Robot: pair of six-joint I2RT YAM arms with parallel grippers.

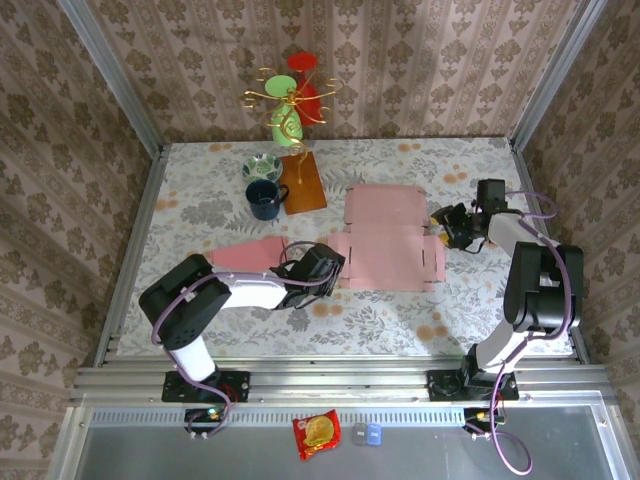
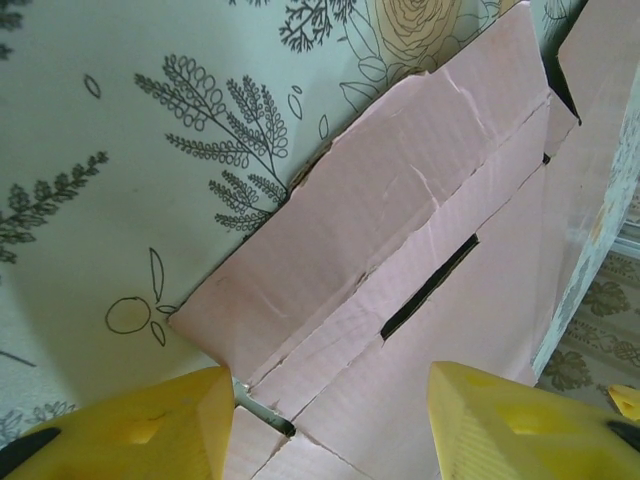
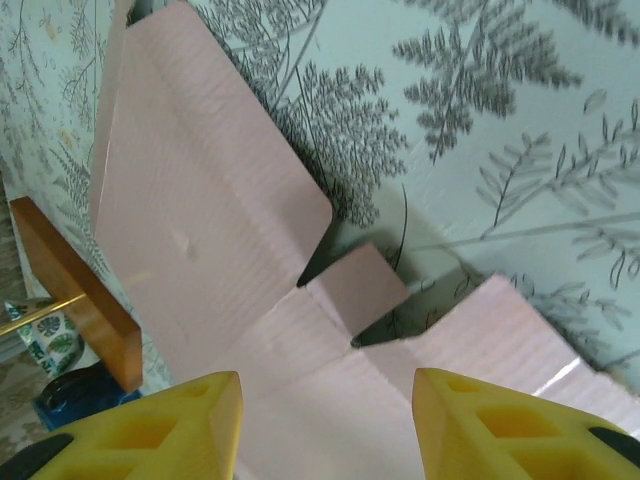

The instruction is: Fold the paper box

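Box (image 1: pixel 385 240) lay unfolded in the middle of the table (image 1: pixel 400 310), a flat pink sheet with creased flaps and a slot. Left gripper (image 1: pixel 337 270) at its left edge and right gripper (image 1: pixel 442 232) at its right edge both stood spread, pinching nothing.

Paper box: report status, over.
Left gripper open, over paper box left end. Right gripper open, at its right edge. Box unfolded, spread out. Wooden board, mug nearby, not touching.

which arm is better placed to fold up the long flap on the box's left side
Left, likely: the left end effector sits open at the left edge of the paper box, beside the long flap, fingers straddling a crease. The right end effector is at the opposite edge.
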